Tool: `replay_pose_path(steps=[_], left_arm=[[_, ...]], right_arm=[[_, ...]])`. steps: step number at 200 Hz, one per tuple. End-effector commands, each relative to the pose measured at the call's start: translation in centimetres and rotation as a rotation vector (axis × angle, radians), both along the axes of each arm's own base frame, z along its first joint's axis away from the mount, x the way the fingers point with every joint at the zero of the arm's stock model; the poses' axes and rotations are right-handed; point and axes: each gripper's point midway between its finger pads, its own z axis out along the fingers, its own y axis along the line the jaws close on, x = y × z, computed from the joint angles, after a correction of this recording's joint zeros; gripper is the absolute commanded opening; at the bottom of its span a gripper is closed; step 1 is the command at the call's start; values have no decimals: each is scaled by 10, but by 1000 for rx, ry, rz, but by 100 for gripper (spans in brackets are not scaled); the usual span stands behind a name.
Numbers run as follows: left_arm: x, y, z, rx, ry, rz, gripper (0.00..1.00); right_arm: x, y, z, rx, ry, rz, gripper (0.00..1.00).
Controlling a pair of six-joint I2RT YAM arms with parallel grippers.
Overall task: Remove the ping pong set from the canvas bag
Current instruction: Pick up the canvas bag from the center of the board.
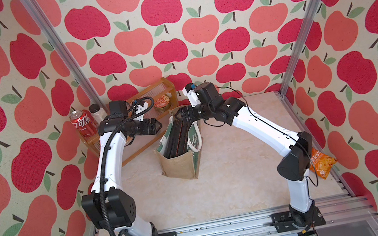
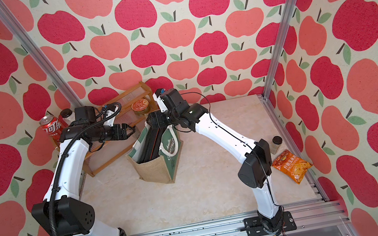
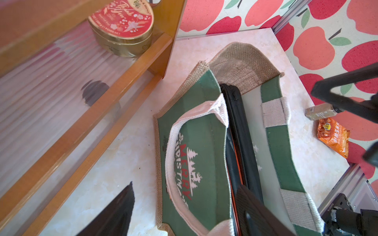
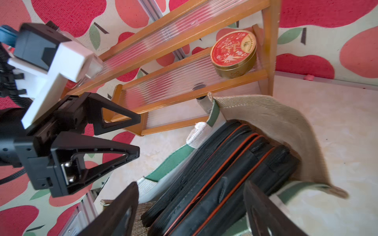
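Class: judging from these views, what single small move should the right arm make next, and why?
Probably lower the right end effector so its open jaws straddle the black zipped case, then close. The case stands upright in the canvas bag, not yet gripped.

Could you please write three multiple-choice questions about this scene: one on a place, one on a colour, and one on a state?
1. Where does the round tin stand?
A. on the wooden shelf
B. inside the canvas bag
C. beside the snack packet

2. What colour is the piping on the black ping pong set?
A. white
B. orange
C. blue

3. What is the state of the ping pong set?
A. lying on the table
B. lifted by the left end effector
C. inside the canvas bag

Answers:
1. A, the tin sits on a ribbed shelf level.
2. B, thin orange lines run along the case edges.
3. C, the case stands between the bag walls.
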Motion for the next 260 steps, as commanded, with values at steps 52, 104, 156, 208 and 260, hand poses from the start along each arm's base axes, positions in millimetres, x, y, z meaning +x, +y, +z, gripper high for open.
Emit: replay_pose_path(steps=[52, 104, 156, 208, 260], left_arm=[[-4, -32, -40, 107, 105, -104, 76], [-6, -46, -66, 269, 93, -131, 55], [1, -37, -78, 388, 87, -72, 0], [-11, -43, -49, 307, -36, -66, 0], [-10, -48, -29, 229, -67, -41, 0]], right_arm=[[-32, 21, -47, -156, 113, 77, 69], [-37, -6, -80, -289, 132, 34, 68], [-25, -45, -109, -549, 112, -53, 66], [-15, -32, -118, -498, 169, -47, 62], [10, -44, -131, -531, 212, -134, 50]])
